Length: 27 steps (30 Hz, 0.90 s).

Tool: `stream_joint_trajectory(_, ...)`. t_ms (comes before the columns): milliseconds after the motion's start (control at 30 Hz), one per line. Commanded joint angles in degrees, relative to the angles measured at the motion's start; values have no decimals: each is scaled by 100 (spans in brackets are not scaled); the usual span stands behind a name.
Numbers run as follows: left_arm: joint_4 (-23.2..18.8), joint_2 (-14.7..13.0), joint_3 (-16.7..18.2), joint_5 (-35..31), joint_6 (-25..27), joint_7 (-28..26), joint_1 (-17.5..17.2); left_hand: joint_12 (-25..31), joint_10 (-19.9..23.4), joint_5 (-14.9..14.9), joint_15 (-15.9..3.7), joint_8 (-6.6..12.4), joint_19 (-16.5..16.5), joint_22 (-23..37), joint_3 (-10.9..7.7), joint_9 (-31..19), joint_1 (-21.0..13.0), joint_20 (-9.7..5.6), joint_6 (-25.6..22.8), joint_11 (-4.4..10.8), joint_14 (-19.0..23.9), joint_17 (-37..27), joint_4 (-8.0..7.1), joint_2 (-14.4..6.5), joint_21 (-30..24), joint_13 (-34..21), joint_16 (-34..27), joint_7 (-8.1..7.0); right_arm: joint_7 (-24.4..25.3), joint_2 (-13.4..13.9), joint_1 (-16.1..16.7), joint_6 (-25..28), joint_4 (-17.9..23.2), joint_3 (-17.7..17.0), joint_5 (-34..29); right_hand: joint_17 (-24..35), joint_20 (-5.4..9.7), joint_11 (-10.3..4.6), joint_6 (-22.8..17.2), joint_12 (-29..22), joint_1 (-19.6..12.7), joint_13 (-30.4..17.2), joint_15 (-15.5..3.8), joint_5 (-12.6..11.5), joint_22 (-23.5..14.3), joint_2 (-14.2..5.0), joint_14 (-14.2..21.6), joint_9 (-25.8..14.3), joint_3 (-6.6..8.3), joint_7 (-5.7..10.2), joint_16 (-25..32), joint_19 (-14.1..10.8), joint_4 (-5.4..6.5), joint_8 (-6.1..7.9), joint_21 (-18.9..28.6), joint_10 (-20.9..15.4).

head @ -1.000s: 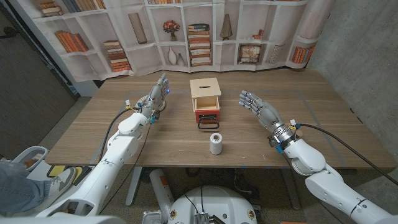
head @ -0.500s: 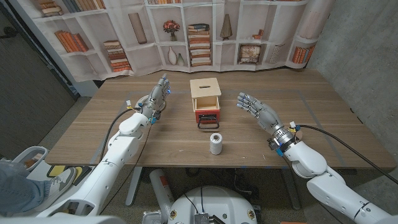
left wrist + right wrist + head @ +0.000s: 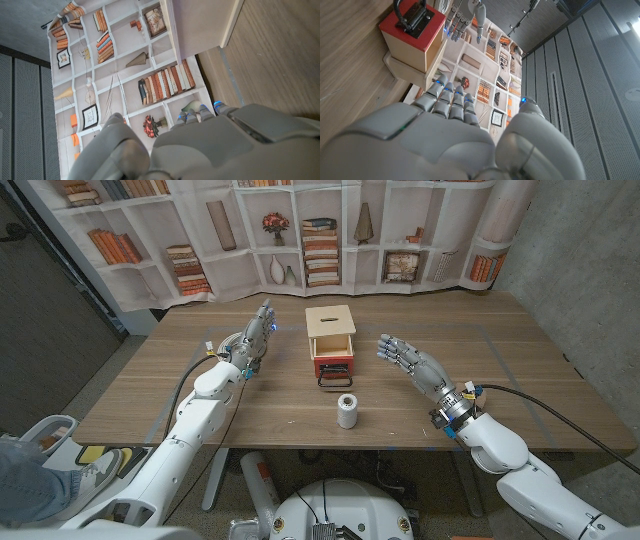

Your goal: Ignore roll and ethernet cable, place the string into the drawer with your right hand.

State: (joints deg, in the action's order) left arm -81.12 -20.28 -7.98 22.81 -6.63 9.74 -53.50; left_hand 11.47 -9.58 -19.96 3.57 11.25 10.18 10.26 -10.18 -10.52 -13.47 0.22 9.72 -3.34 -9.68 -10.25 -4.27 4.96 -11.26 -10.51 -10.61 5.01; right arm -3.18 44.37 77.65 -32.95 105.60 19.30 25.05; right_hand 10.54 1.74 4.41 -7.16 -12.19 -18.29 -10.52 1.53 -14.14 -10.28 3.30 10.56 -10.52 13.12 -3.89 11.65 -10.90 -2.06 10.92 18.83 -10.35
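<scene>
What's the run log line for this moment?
right hand: open, beside drawer | left hand: open, raised | roll: upright, untouched

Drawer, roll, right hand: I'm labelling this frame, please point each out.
Drawer (image 3: 334, 364): head view, red front.
Roll (image 3: 346, 411): head view, its side.
Right hand (image 3: 413, 360): head view, back of hand.

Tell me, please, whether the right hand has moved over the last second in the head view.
Yes. The right hand has drifted toward the wooden drawer box, which has stayed put, narrowing the gap between them. It is open and holds nothing.
</scene>
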Motion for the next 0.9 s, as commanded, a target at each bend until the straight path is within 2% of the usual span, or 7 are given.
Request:
stream_joint_trajectory(33,-130,-22,-23,-46,36,-83,-77,28,-269,-50,18,38,692,11,25,-25,-62,53,190,5,-503,-17,11,13,-19,-11,-29,-9,99,60,169,-55,125,-9,-248,18,-2,11,6,-36,-50,-17,23,-4,-9,-49,16,-20,-6,28,-14,2,-38,25,-14,-30)
stream_joint_trajectory(533,-205,-31,-77,-54,70,-88,-75,29,-260,-57,11,34,694,12,42,-26,-76,99,187,-1,-504,-18,14,8,-18,-11,-25,-12,344,85,405,-185,204,-119,-656,19,1,10,13,-10,-98,-19,23,-8,-9,-45,-30,-21,2,67,-42,14,-78,24,-56,24)
stream_joint_trajectory(733,-194,-39,-125,-70,120,-66,-59,29,-256,-59,10,33,694,13,49,-27,-81,105,185,3,-503,-19,15,7,-18,-11,-25,-11,393,147,488,-165,266,-166,-807,24,-100,17,-41,25,-191,-28,148,-21,-6,-44,-153,-24,24,247,-86,114,-151,52,-155,130)
stream_joint_trajectory(900,-218,-45,-144,-102,129,-83,-51,30,-252,-60,6,32,694,13,53,-27,-84,108,185,5,-497,-19,15,5,-19,-11,-26,-13,483,195,563,-93,332,-216,-992,26,-118,41,-112,25,-238,-32,195,-24,-4,-48,-204,-27,38,285,-99,144,-183,78,-193,145)
